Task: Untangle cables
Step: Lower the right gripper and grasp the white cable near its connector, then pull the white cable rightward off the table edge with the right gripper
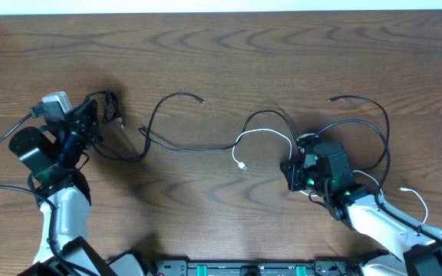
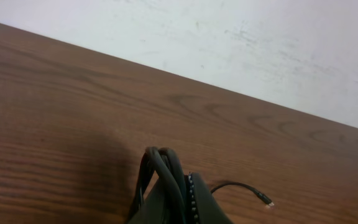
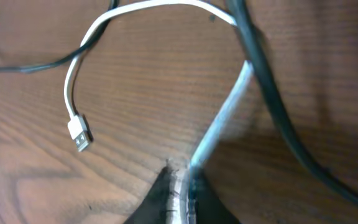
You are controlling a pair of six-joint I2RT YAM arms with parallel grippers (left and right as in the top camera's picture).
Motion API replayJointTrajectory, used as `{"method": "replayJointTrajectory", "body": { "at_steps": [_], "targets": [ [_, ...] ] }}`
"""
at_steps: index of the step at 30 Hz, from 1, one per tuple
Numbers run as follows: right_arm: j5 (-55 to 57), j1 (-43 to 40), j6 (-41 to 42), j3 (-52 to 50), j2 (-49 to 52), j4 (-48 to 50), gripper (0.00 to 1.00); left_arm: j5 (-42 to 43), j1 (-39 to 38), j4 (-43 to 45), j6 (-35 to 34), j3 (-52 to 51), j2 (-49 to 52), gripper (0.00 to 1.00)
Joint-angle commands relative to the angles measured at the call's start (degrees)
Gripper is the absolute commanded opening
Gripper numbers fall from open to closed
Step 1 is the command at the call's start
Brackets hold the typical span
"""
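The cables lie across the middle of the table. A short white cable arcs from its plug to my right gripper, which is shut on it. In the right wrist view the white cable runs straight into the closed fingertips, with its USB plug to the left and a black cable crossing over it. My left gripper is shut on a looped black cable. The loop stands up between the closed jaws.
A long black cable trails from the left loop toward the white one, its free end pointing up and away. More black cable loops around the right arm. A loose plug end lies right of the left fingers. A white wall borders the table's far edge.
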Motion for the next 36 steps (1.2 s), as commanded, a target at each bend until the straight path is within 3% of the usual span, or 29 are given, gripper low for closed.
{"method": "replayJointTrajectory", "body": {
  "at_steps": [1, 7, 12, 20, 25, 31, 36],
  "targets": [
    [1.66, 0.31, 1.86, -0.42, 0.48, 0.76, 0.01, 0.94, -0.15, -0.07, -0.48, 0.79, 0.13, 0.07],
    [-3.02, 0.28, 5.49, -0.33, 0.35, 2.47, 0.01, 0.92, -0.15, -1.01, -0.48, 0.79, 0.13, 0.07],
    [-15.41, 0.09, 5.53, -0.24, -2.64, 3.98, 0.01, 0.92, -0.15, -1.38, -0.48, 0.79, 0.13, 0.07],
    [-29.94, 0.09, 10.91, -0.24, -11.28, 18.99, 0.01, 0.74, -0.15, -3.76, -0.46, 0.79, 0.13, 0.08],
    [-28.26, -0.09, 11.89, -0.24, -19.41, 29.09, 0.01, 0.74, -0.15, -3.78, -0.46, 0.79, 0.13, 0.07],
    [-17.75, -2.45, 11.47, -0.24, -28.79, 35.89, 0.01, 0.74, -0.15, -4.0, -0.46, 0.79, 0.13, 0.07],
    [-10.16, -5.49, 4.7, -0.24, -35.04, 36.28, 0.01, 0.74, -0.15, -5.53, -0.46, 0.76, 0.13, 0.08]
  ]
}}
